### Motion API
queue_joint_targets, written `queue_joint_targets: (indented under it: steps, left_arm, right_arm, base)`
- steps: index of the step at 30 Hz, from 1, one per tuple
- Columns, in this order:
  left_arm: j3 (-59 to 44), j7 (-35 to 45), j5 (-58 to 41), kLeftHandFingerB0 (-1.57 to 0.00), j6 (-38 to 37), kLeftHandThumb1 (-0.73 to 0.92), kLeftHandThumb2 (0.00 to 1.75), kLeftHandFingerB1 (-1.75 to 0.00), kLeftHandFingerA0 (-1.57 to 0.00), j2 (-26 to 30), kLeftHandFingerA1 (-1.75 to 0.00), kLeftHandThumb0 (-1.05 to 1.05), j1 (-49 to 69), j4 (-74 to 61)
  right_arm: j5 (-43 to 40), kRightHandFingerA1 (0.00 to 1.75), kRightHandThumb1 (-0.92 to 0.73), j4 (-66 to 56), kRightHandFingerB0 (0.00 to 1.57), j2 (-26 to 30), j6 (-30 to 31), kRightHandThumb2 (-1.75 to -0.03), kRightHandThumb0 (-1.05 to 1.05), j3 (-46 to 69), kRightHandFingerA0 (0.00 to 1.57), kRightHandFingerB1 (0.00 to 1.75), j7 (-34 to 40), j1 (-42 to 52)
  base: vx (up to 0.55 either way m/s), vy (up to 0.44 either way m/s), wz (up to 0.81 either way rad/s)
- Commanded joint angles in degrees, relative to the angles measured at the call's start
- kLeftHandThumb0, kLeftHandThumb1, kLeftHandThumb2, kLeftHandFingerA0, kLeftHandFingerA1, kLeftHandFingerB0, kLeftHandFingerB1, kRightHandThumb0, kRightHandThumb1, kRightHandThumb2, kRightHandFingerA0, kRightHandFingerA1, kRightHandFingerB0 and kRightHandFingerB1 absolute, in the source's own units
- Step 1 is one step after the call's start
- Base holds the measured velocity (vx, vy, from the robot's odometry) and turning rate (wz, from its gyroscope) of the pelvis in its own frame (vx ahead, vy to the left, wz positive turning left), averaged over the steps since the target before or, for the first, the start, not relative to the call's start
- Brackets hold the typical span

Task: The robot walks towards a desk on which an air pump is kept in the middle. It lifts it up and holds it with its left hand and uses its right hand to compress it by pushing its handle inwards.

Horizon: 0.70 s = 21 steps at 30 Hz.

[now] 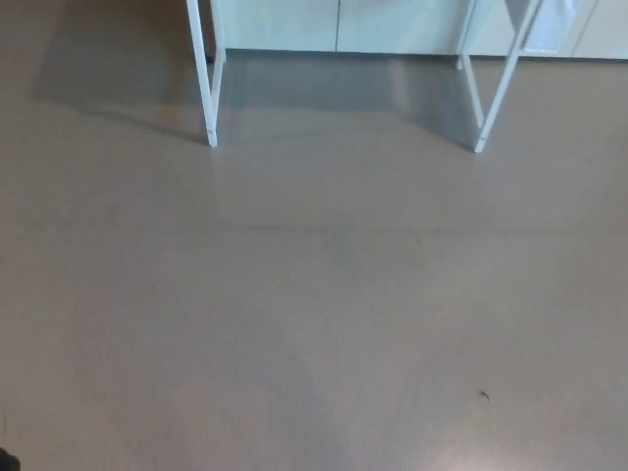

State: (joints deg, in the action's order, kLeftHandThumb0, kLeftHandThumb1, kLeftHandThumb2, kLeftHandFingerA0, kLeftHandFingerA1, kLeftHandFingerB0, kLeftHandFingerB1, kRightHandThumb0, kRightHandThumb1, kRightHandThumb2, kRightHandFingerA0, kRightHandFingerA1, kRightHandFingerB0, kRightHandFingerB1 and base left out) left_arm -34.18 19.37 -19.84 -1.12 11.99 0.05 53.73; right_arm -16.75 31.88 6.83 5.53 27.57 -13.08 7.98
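A smooth grey-brown floor (314,314) fills nearly the whole frame. At the top, two pairs of thin white metal desk legs (208,88) stand upper left and upper right, casting soft shadows. Pale cabinet fronts (334,25) run behind them. A small dark speck (484,395) lies lower right.

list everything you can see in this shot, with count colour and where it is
desk legs: two pairs, white, top left and top right, feet on the floor
cabinet fronts: a row, pale, along the top edge behind the legs
floor: one, grey-brown, fills most of the picture
floor seam: one, thin dark line, crossing the middle
speck: one, dark, lower right on the floor
dark shape: one, black, bottom left corner, cannot tell what it is
air pump: not in view
robot's hands: cannot tell whether any part of them is in view
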Motion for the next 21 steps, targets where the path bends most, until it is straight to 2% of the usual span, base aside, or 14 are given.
queue_joint_targets:
  steps: [1,2,7,8,13,15,16,18,19,21]
  left_arm:
    - [0.7,1.2,-1.2,-0.33,-1.4,0.67,0.59,-0.34,-0.43,0.4,-0.44,-0.10,0.2,-0.2]
    - [0.9,1.2,-1.1,-0.32,-1.7,0.67,0.59,-0.34,-0.42,0.4,-0.43,-0.11,0.3,-0.1]
    - [1.2,1.0,-1.3,-0.33,-1.8,0.67,0.59,-0.34,-0.42,0.4,-0.43,-0.11,0.7,-0.3]
    - [1.4,0.9,-1.2,-0.34,-1.7,0.66,0.59,-0.34,-0.43,0.4,-0.43,-0.13,0.9,-0.3]
    - [2.0,0.5,-0.8,-0.35,-2.1,0.66,0.59,-0.34,-0.42,0.6,-0.42,-0.13,1.3,0.3]
    - [2.4,0.1,-0.4,-0.38,-2.8,0.63,0.63,-0.38,-0.41,0.4,-0.45,-0.18,1.9,0.3]
    - [2.6,0.4,-0.2,-0.37,-3.5,0.62,0.64,-0.39,-0.41,0.2,-0.46,-0.19,2.5,0.5]
    - [2.8,0.4,-0.3,-0.38,-3.9,0.61,0.64,-0.39,-0.41,0.1,-0.45,-0.19,3.0,0.7]
    - [3.0,0.2,-0.3,-0.38,-3.6,0.68,0.59,-0.34,-0.44,0.0,-0.42,-0.16,3.2,0.3]
    - [3.4,-0.1,-0.1,-0.35,-3.4,0.67,0.60,-0.34,-0.43,0.0,-0.42,-0.14,3.7,-0.1]
  right_arm:
    - [-0.9,0.45,-0.67,-0.2,0.32,1.0,0.2,-0.60,-0.17,-0.2,0.58,0.33,0.4,0.0]
    - [-0.8,0.62,-0.48,-0.2,0.18,1.1,0.1,-0.93,-0.15,-0.3,0.46,0.50,0.3,0.0]
    - [-0.5,0.63,-0.48,0.5,0.19,1.5,-0.2,-0.93,-0.15,-0.7,0.48,0.50,0.3,-0.2]
    - [-0.6,0.45,-0.66,0.4,0.32,1.5,-0.1,-0.59,-0.19,-0.7,0.58,0.33,0.4,-0.1]
    - [-0.4,0.45,-0.64,0.3,0.32,1.6,0.2,-0.59,-0.19,-0.9,0.57,0.33,0.8,-0.1]
    - [-0.2,0.45,-0.65,0.3,0.32,1.7,-0.2,-0.59,-0.19,-1.2,0.58,0.33,0.7,0.3]
    - [-0.3,0.63,-0.46,0.2,0.18,1.8,-0.1,-0.91,-0.16,-1.2,0.49,0.50,0.3,0.8]
    - [-0.5,0.63,-0.46,0.4,0.19,1.9,0.0,-0.91,-0.16,-1.2,0.49,0.50,0.3,1.0]
    - [-0.3,0.63,-0.48,0.3,0.18,2.0,0.0,-0.92,-0.17,-1.4,0.49,0.49,0.2,1.2]
    - [0.0,0.62,-0.48,0.3,0.18,2.3,-0.2,-0.92,-0.17,-1.9,0.47,0.49,0.0,1.4]
  base:
    - [0.27,-0.139,-0.33]
    - [0.40,-0.152,0.67]
    - [0.36,-0.245,0.15]
    - [0.36,-0.052,-0.04]
    - [0.35,0.032,-0.20]
    - [0.40,0.150,-0.18]
    - [0.49,0.256,-0.52]
    - [0.60,0.163,-0.79]
    - [0.58,0.155,-0.03]
    - [0.58,0.150,0.05]
